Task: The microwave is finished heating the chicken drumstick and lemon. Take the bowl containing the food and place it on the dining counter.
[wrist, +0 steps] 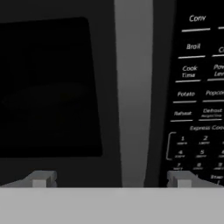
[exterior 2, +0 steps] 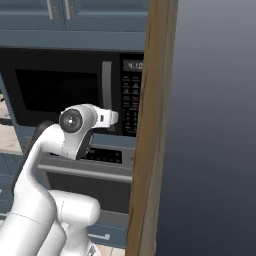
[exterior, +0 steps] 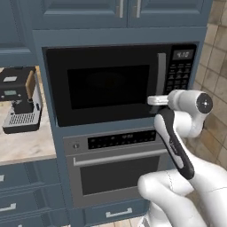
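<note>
- Microwave (exterior: 108, 84): door shut; handle (wrist: 133, 92) centred between spread claw (wrist: 111, 179) tips.
- Advice: advance squarely, pinch handle low, then pull along door's arc.

Microwave (exterior: 106, 86) — glossy dark glass door, matt grey metal handle (wrist: 133, 92) — beside wood panel (exterior 2: 150, 125).

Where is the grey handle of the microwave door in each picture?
Left base view: the handle stands upright right of centre, just above the robot's hand.
Right base view: it stands left of centre, above the hand.
Hand view: it runs top to bottom through the middle.
Shared landmark: the keypad, always right of the handle.
</note>
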Controlling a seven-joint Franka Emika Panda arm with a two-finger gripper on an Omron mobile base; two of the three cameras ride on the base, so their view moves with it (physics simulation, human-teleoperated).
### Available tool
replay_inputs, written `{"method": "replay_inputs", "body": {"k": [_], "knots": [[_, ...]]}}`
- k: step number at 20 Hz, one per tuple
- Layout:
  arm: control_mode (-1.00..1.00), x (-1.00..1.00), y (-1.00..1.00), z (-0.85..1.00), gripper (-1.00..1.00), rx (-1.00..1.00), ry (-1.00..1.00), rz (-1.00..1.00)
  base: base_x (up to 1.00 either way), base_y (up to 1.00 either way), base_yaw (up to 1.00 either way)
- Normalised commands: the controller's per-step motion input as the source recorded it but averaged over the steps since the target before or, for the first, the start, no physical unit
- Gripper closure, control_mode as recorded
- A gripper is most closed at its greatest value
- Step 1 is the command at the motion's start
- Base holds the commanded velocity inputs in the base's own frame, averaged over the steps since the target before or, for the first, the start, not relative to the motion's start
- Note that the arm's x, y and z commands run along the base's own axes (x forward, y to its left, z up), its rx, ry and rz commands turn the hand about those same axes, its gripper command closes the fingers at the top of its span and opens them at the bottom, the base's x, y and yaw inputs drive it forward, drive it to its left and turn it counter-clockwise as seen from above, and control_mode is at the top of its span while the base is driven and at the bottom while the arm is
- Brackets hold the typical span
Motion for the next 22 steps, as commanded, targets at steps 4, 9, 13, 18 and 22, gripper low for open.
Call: {"method": "replay_inputs", "body": {"k": [4, 9, 13, 18, 22], "knots": [[-1.0, 0.47, -0.1, 0.17, -1.0, 0.0, -0.13, -0.03, 0.0, 0.0, 0.0], [-1.0, 0.77, -0.2, 0.08, -1.0, 0.01, 0.0, -0.02, 0.0, 0.0, 0.0], [-1.0, 0.82, -0.24, 0.0, -1.0, 0.0, 0.01, 0.0, 0.0, 0.0, 0.0], [-1.0, 0.81, -0.06, 0.0, -1.0, 0.0, 0.02, 0.0, 0.0, 0.0, 0.0], [-1.0, 0.79, 0.0, 0.0, -1.0, 0.0, 0.01, 0.0, 0.0, 0.0, 0.0]]}}
